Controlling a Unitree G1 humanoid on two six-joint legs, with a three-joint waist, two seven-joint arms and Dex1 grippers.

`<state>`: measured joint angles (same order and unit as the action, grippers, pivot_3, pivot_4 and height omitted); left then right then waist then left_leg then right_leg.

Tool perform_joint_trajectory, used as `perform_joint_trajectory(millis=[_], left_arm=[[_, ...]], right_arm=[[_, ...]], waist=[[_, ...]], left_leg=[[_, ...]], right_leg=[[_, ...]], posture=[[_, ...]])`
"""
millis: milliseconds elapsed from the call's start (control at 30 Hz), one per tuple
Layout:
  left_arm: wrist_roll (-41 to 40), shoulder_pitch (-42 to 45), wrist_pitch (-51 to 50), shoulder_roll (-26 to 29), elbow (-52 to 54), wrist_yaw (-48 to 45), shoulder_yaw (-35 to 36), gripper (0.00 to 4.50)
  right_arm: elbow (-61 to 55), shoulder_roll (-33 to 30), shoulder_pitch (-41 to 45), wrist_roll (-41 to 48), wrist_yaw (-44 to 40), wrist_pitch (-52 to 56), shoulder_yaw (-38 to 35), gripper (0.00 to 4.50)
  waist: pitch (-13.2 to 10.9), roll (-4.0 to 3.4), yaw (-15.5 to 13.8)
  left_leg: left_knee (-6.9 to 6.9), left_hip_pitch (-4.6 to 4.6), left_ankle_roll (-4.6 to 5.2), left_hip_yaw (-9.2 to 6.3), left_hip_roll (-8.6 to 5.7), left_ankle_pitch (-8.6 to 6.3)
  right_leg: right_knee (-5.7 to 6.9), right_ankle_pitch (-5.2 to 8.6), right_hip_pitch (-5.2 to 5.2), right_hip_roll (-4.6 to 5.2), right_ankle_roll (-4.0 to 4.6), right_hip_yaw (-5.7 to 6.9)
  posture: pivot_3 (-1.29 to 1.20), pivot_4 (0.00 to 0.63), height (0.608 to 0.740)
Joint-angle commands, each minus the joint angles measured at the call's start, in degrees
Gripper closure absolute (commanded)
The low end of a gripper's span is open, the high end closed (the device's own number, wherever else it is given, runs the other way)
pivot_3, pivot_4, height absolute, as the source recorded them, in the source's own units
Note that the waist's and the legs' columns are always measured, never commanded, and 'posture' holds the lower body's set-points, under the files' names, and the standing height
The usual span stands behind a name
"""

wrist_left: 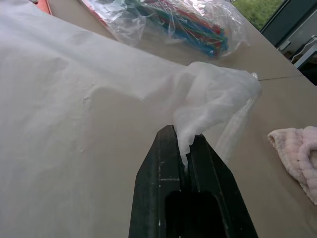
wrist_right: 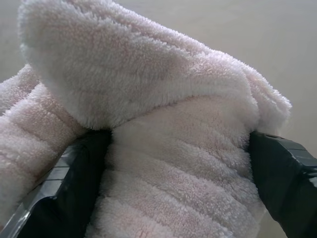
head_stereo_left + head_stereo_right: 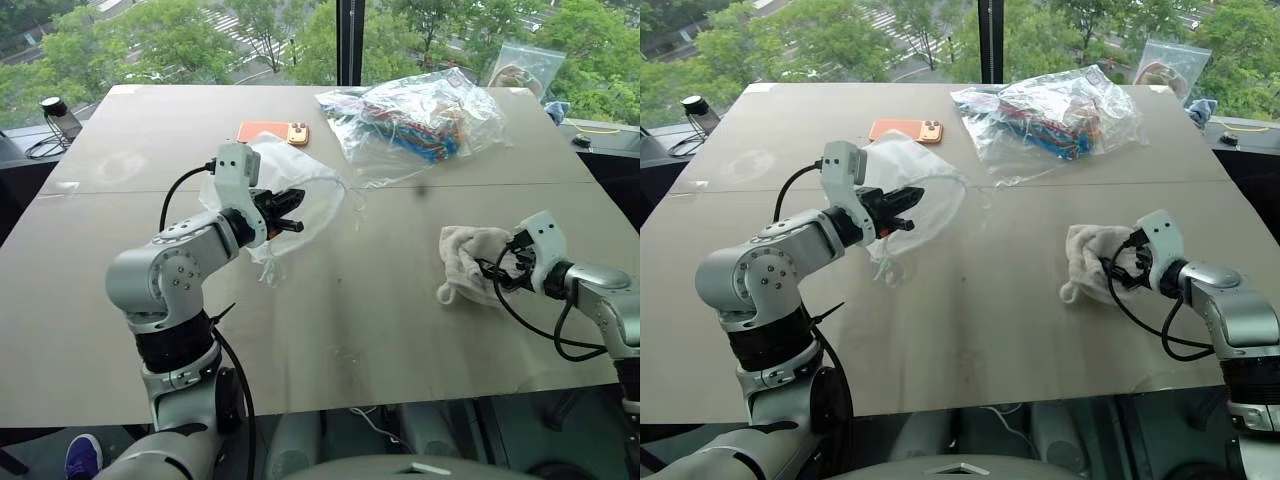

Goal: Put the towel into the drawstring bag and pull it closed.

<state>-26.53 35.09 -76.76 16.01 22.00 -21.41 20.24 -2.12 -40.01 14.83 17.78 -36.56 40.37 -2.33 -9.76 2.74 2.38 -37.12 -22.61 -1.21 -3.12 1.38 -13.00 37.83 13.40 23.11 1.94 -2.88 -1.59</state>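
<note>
**Grippers at the bag and the towel**

Left gripper [image 3: 291, 210] is pinched tight on a fold of the drawstring bag [image 3: 300, 180]. It holds the thin milky bag up off the table [image 3: 330, 330], on the left side. A thin white cord [image 3: 352, 200] hangs from the bag's right edge.

Right gripper [image 2: 178, 163] has its two black fingers [image 2: 74, 183] spread wide, one on each side of the towel [image 3: 470, 262]. The soft ribbed towel lies bunched on the table at the right, well apart from the bag.

Right behind the bag lies an orange phone [image 3: 272, 132]. To the right of it sits a clear plastic bag of colourful items [image 3: 420, 118].
</note>
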Motion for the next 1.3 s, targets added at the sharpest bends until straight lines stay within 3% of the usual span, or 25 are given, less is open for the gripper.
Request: perform_joint_trajectory(millis=[33, 100, 200, 333, 600, 767, 867, 1000, 1133, 1300], left_arm=[[-1.87, 1.68, 0.29, 0.14, 1.4, 0.43, -0.41, 4.5], [-2.33, 1.65, 0.51, 0.31, 1.14, 0.57, -0.99, 4.5], [-2.95, 1.83, 0.71, 0.25, 0.52, 0.75, -1.63, 4.5], [-3.74, 1.88, 1.65, 0.79, -0.22, 0.21, -3.21, 4.5], [-4.93, 3.36, 2.4, 0.84, -2.13, 0.31, -4.34, 4.5], [-5.79, 4.38, 2.66, 0.12, -3.03, 0.5, -5.88, 4.5], [-5.73, 4.45, 3.63, 0.35, -3.09, -0.03, -8.22, 4.5], [-6.26, 3.48, 5.15, 2.19, -0.88, -2.08, -12.75, 4.5], [-7.25, 1.26, 5.09, 4.3, 1.6, -3.5, -14.17, 4.5], [-8.34, -2.2, 3.78, 6.64, 3.57, -3.64, -13.72, 4.5]], right_arm=[[-0.68, 2.43, -3.79, -0.29, -3.81, -0.48, 6.62, 0.5], [-2.2, 3.04, -4.12, 0.09, -4.08, -0.74, 6.07, 1.11], [-3.65, 3.56, -4.74, -0.48, -3.65, -0.78, 5.59, 2.76], [-5.06, 5.49, -5.05, 0.32, -1.87, -0.38, 2.57, 4.46], [-19.3, 9.8, -2.85, 9.82, -5.78, -0.32, -0.36, 4.49], [-26.06, 12.66, 3.34, 12.88, -6.94, 0.6, 6.14, 4.49], [-24.03, 14.19, 7.88, 9.72, -7.24, -1.67, 11.87, 4.49], [-11.96, 18.33, 15.83, -0.36, -3.68, -7.01, 19.65, 4.49], [-2.87, 24.23, 18.64, -2.83, 3.42, -6.58, 17.27, 4.49], [-0.95, 29.85, 17.79, 0.98, 8.8, -3.64, 10.13, 4.49]], waist=[[0.0, 0.01, 0.0], [0.0, 0.0, 0.05], [0.0, 0.0, 0.16], [0.0, 0.0, 0.13], [-0.34, -0.55, 0.07], [-0.57, -0.87, -0.09], [-0.57, -0.87, -0.23], [-0.58, -0.88, -0.24], [-0.59, -0.88, -0.25], [-0.6, -0.9, -0.45]], left_leg=[[0.0, 0.0, 0.0, -0.01, 0.0, 0.0], [0.02, 0.0, 0.0, -0.05, 0.01, 0.0], [0.02, 0.01, 0.0, -0.04, 0.02, 0.0], [0.02, 0.01, 0.0, -0.04, 0.01, 0.0], [0.04, -0.05, 0.0, -0.06, 0.01, 0.0], [0.03, -0.27, 0.0, -0.06, -0.06, 0.0], [0.04, -0.27, 0.0, -0.07, -0.07, 0.0], [0.04, -0.3, -0.01, -0.08, -0.08, 0.01], [0.08, -0.36, -0.02, -0.07, -0.09, 0.01], [0.26, -0.5, -0.03, -0.03, -0.1, 0.02]], right_leg=[[0.0, 0.0, 0.0, -0.01, 0.0, 0.01], [0.0, 0.0, 0.0, -0.02, 0.01, 0.02], [0.01, 0.0, 0.0, -0.03, 0.01, 0.0], [0.01, 0.0, 0.0, -0.02, 0.0, 0.0], [0.04, 0.0, 0.08, -0.04, 0.0, 0.0], [0.03, -0.01, 0.23, 0.02, -0.03, 0.0], [0.02, -0.01, 0.23, 0.05, -0.03, 0.03], [0.03, -0.12, 0.26, 0.05, 0.16, 0.03], [0.03, -0.14, 0.34, 0.07, 0.21, 0.01], [0.02, -0.14, 0.55, 0.11, 0.22, -0.01]], posture=[[0.0, 0.15, 0.734], [0.0, 0.15, 0.734], [0.0, 0.15, 0.734], [0.0, 0.15, 0.734], [0.0, 0.15, 0.734], [0.0, 0.15, 0.734], [0.0, 0.15, 0.734], [0.0, 0.15, 0.734], [0.0, 0.15, 0.734], [0.0, 0.15, 0.734]])
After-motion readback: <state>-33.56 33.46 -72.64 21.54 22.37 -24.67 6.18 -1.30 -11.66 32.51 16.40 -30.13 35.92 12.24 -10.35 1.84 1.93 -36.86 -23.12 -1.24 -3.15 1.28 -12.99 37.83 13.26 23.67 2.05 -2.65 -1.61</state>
